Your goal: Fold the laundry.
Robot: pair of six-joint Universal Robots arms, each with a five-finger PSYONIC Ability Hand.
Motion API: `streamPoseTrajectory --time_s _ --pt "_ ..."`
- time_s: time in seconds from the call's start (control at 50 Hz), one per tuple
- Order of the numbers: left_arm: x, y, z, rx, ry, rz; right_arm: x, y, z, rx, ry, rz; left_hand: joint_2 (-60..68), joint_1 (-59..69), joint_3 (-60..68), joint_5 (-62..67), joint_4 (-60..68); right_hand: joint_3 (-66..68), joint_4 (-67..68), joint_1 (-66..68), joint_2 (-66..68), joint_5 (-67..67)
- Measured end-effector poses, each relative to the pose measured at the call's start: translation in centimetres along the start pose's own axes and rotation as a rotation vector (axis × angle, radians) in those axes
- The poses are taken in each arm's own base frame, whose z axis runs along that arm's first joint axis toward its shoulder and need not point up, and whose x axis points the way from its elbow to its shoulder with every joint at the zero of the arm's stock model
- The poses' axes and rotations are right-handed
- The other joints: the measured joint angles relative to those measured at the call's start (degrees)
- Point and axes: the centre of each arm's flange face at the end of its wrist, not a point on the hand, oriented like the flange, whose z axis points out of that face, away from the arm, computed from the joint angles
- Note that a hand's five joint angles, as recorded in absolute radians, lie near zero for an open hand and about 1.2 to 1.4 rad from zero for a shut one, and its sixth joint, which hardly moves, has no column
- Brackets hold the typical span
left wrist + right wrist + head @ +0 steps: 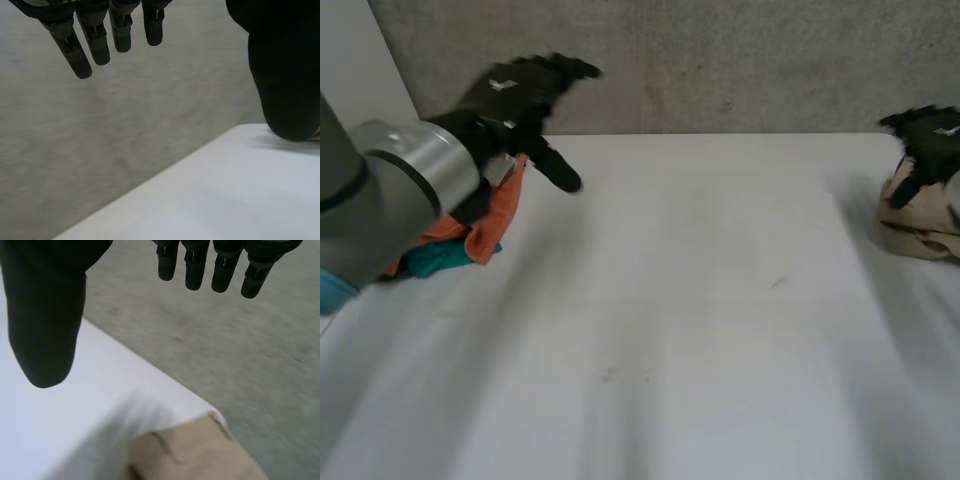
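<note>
A pile of orange and teal laundry point(470, 235) lies at the table's far left, partly behind my left arm. My left hand point(525, 95) hovers above that pile with straight fingers point(95, 40) and thumb point(285, 75) spread, holding nothing. A folded beige garment point(920, 220) sits at the far right edge of the table; in the right wrist view the beige garment point(200, 455) lies below the palm. My right hand point(930, 140) is just above it, fingers point(220, 265) straight and thumb point(45, 320) apart, empty.
The white table point(680, 320) stretches between the two piles. A grey concrete wall point(720, 60) runs behind its far edge, and a white panel point(360, 60) stands at the back left.
</note>
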Motion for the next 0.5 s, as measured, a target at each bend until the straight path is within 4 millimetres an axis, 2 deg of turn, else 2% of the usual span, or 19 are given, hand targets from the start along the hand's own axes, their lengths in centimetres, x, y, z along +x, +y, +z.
streamPoseTrajectory --time_s 0.08,0.16,0.24,0.36,0.42,0.46,0.48,0.5 --pt "-5.1 0.4 1.5 0.02 -0.162 0.021 -4.4 -1.1 -3.1 0.042 -0.154 -0.07 0.0 0.03 0.0 0.0 0.0 0.0 0.0 0.0 0.0 0.0" --pt "-10.7 2.2 3.0 -0.002 -0.314 0.074 -8.3 -2.1 -6.8 0.112 -0.292 -0.112 0.0 0.05 0.0 0.0 0.0 0.0 0.0 0.0 0.0 0.0" --pt "-16.9 6.3 4.4 -0.097 -0.439 0.188 -12.0 -2.4 -11.2 0.166 -0.411 -0.137 0.0 0.12 0.0 0.0 0.0 0.0 0.0 0.0 0.0 0.0" --pt "-22.2 12.0 5.4 -0.229 -0.539 0.377 -14.6 -1.0 -14.8 0.147 -0.494 -0.151 2.55 3.72 1.77 1.6 1.89 0.0 0.0 0.0 0.0 0.0" --pt "-24.9 14.0 5.8 -0.245 -0.61 0.468 -15.1 0.1 -15.7 0.115 -0.51 -0.172 15.71 18.08 13.9 13.66 14.49 0.0 0.0 0.0 0.0 0.0" --pt "-26.2 14.6 6.0 -0.233 -0.648 0.5 -15.1 0.5 -15.8 0.105 -0.51 -0.187 15.71 18.08 13.9 13.66 14.49 0.0 0.0 0.0 0.0 0.0" --pt "-27.1 14.9 6.0 -0.222 -0.673 0.518 -15.1 0.6 -15.8 0.099 -0.509 -0.196 37.11 39.15 34.82 33.24 35.57 0.0 0.0 0.0 0.0 0.0" --pt "-28.0 15.2 6.1 -0.209 -0.698 0.535 -15.0 0.9 -15.9 0.091 -0.505 -0.213 48.18 49.31 46.94 45.3 47.84 0.0 0.0 0.0 0.0 0.0"
